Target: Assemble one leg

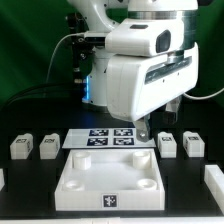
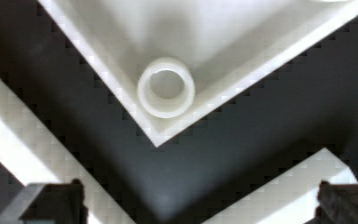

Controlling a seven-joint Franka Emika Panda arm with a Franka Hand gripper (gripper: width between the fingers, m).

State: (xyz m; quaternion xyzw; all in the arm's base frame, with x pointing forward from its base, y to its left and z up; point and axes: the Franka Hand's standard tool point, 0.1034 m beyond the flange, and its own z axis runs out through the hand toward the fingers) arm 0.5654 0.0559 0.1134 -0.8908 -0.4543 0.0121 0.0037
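Claw (image 2: 197, 202) — spread above tabletop (image 2: 247, 40) socket (image 2: 169, 88)

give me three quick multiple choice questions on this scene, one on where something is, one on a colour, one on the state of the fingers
1. Where does the marker board lie relative to the tabletop in the exterior view?
A on top of it
B just past its far edge
C under it

2. What colour is the tabletop?
A red
B black
C white

3. How are the fingers?
A apart, nothing between them
B shut tight, touching each other
C one is missing

Answers: 1 B, the board lies flat beyond the tabletop; 2 C, it shows white in both views; 3 A, the wrist view shows them spread over a corner socket.
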